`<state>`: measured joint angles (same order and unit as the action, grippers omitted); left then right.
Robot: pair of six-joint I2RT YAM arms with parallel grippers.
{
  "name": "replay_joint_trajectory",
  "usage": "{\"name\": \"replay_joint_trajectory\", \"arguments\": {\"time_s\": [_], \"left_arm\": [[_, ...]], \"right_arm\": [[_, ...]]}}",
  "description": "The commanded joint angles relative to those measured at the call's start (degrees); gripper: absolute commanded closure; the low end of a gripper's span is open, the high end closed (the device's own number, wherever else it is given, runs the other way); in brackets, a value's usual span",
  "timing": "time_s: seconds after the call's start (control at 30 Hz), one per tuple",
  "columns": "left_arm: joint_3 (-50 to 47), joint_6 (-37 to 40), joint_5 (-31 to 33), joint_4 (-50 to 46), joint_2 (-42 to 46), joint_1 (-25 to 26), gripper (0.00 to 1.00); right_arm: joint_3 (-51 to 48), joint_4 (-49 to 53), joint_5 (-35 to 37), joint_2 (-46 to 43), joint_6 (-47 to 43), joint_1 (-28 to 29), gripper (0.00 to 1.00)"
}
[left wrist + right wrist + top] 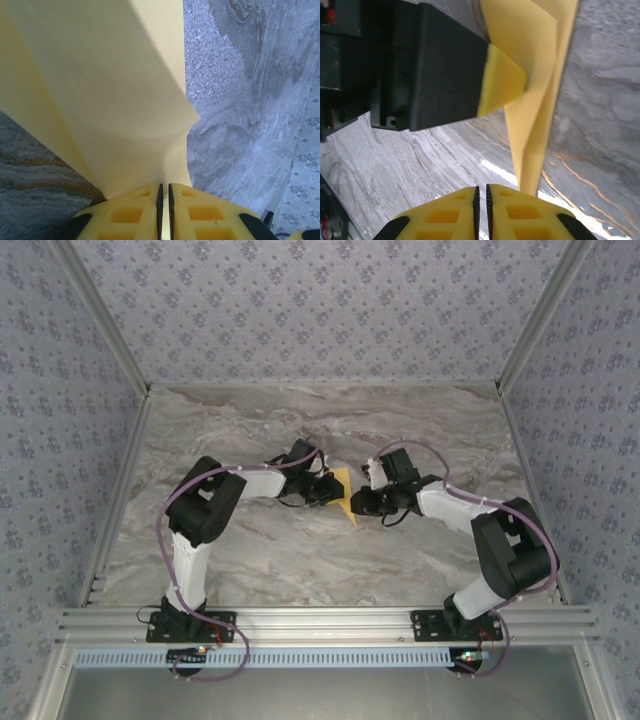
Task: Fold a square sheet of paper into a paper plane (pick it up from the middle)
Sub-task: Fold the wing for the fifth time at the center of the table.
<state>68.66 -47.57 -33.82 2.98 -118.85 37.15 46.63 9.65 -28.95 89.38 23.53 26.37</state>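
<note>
Mid-fold: the thin, creased yellow-orange paper sheet, near the grey marble table's centre, is pinched by the left gripper at its 9 o'clock, the right gripper at 3 o'clock pressed together, seemingly empty — next, I'd say, it must open and catch a flap.

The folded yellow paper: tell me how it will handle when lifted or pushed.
Probably floppy: the folded paper bulges in soft curved panels beyond the left gripper, whose jaws pinch just its left side. Likely very light, being a thin sheet. The lengthwise folds should stiffen it, yet a push would probably buckle it rather than slide it.
</note>
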Motion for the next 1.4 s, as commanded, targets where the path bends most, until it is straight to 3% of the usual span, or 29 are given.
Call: {"name": "replay_joint_trajectory", "arguments": {"time_s": [0.0, 0.43, 1.0, 1.37], "left_arm": [[-0.6, 1.4, 6.1, -4.1, -4.1, 0.4, 0.84], [-0.2, 1.3, 6.5, -4.9, -4.1, 0.3, 0.84], [0.0, 1.0, 7.6, -6.0, -4.5, 0.2, 0.85], [0.4, 0.6, 8.2, -7.0, -5.0, 0.1, 0.85]], "right_arm": [[2.8, 0.6, 1.5, 3.7, 1.9, 1.3, 0.93], [5.7, -0.2, 3.0, 11.0, 3.0, 2.0, 0.99], [2.0, -1.9, -2.6, 11.1, 3.7, 0.2, 0.99], [1.3, 1.8, -0.5, 11.4, 1.7, -0.3, 0.99]]}}
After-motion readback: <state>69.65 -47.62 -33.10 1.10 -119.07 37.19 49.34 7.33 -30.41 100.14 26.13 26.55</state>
